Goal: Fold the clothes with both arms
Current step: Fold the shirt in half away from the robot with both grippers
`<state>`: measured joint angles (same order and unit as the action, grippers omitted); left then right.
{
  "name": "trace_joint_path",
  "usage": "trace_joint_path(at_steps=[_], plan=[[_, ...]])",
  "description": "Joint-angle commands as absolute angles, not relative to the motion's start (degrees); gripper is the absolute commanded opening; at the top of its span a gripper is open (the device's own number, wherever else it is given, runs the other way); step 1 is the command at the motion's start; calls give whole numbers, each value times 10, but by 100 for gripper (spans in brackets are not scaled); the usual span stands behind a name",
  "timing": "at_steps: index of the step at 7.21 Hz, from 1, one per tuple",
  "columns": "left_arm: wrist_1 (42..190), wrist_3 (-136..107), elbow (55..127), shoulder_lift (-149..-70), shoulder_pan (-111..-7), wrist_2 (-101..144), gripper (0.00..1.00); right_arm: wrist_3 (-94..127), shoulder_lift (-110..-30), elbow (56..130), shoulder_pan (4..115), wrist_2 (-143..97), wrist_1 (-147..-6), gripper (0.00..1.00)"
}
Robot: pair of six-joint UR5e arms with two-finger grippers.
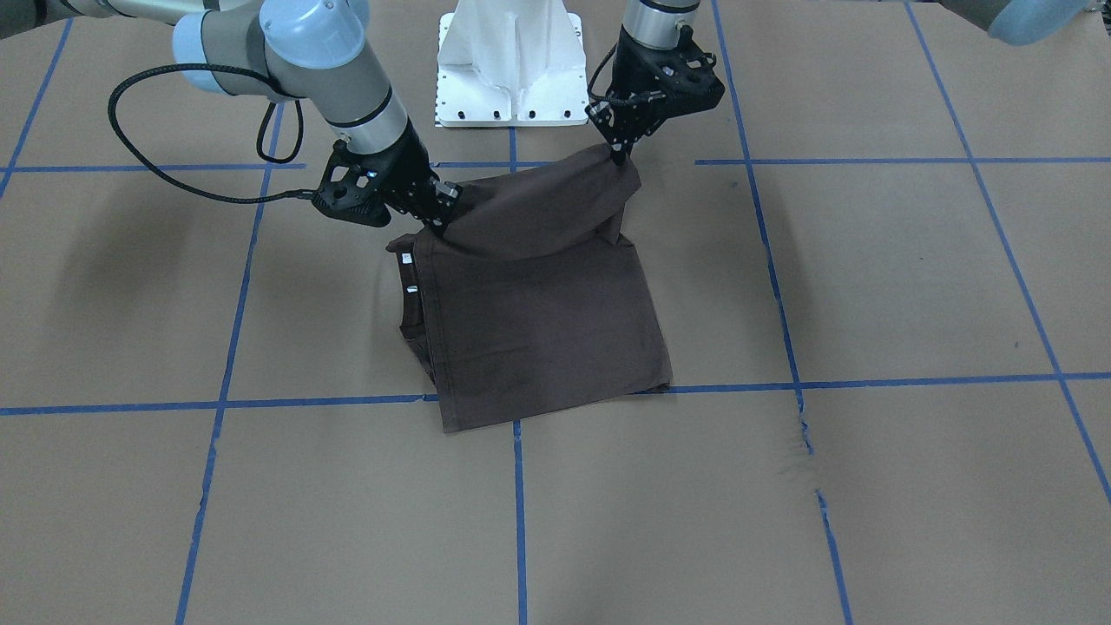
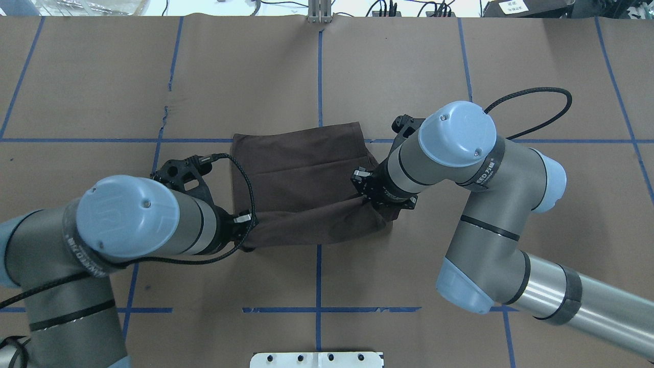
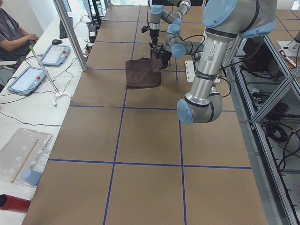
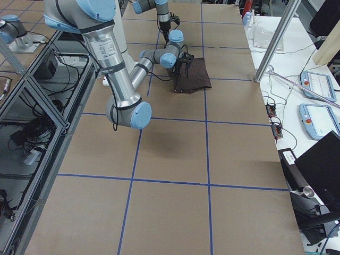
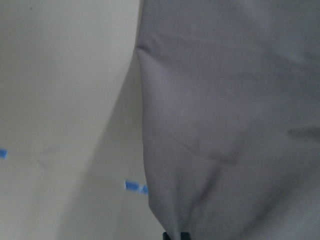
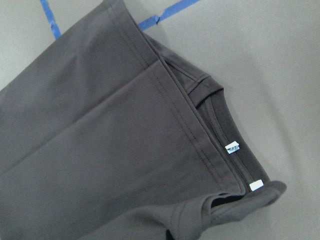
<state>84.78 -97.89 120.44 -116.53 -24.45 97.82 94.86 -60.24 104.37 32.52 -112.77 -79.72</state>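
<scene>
The folded T-shirt (image 1: 538, 338) lay mid-desk (image 1: 868, 286) near the white pedestal (image 1: 510, 69), its robot-side edge raised. The left fingers (image 1: 618, 149) clenched one raised corner, the right fingers (image 1: 437, 224) the other, beside the neck tags (image 1: 405, 258). Blue tape lines (image 1: 911, 380) crossed underneath.

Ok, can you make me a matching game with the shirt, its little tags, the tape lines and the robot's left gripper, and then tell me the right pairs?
Things:
1. T-shirt
2. neck tags
3. tape lines
4. left gripper

What each is like:
A. blue, in a grid
B. shut on a raised corner of cloth
C. dark brown, partly folded
D. small and white

Right pairs: 1-C, 2-D, 3-A, 4-B.
</scene>
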Motion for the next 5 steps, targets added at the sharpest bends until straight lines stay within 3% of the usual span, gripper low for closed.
trace_joint_path(at_steps=[1, 5], plan=[[916, -976, 1119, -1184, -296, 978, 0, 949, -557, 956, 348, -1129, -758, 0], [972, -976, 1057, -1200, -318, 977, 0, 949, -497, 880, 363, -1129, -757, 0]])
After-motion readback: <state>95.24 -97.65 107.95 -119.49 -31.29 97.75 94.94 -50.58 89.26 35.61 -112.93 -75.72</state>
